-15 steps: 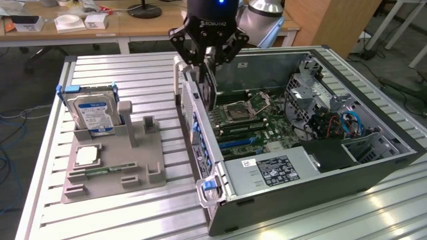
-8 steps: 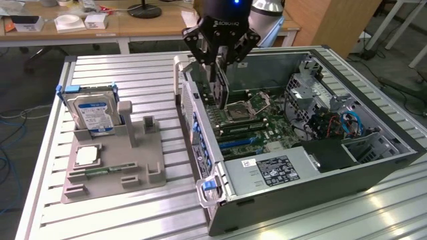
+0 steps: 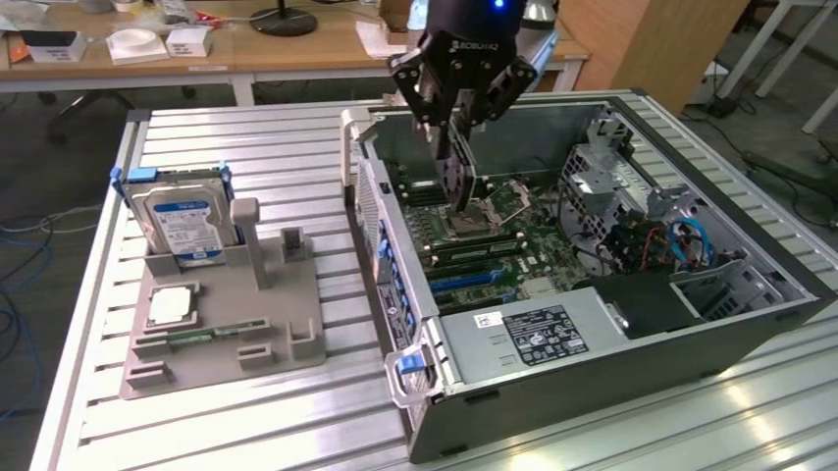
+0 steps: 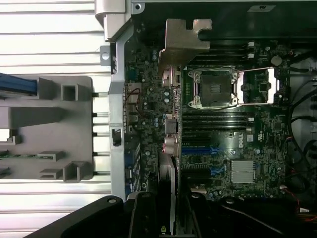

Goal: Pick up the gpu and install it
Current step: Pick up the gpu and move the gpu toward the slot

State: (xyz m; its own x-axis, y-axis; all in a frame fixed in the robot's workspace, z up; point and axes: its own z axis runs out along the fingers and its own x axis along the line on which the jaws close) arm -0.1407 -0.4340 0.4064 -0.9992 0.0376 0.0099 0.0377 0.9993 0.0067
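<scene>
a robot arm's gripper (image 3: pixel 457 120) hangs above an open computer case (image 3: pixel 733 294) lying on its side on a slatted metal table (image 3: pixel 235 137), its fingers (image 4: pixel 146 218) closed on the gpu (image 3: pixel 456 177). the dark card hangs on edge from the fingers, over the green motherboard (image 3: pixel 524 245) and close to the cpu socket (image 3: pixel 468 226); whether its lower end touches the board cannot be told. from the wrist view the card appears edge-on, its silvery bracket (image 4: pixel 185 34) at the far end, running beside the socket (image 4: pixel 214 89) and the blue expansion slots (image 4: pixel 200 150). to the exterior view's left of the case stands a grey parts holder (image 3: pixel 282 324), with a silver hard drive (image 3: pixel 187 224) upright in it and a small green memory stick (image 3: pixel 196 339) lying flat near its front.
</scene>
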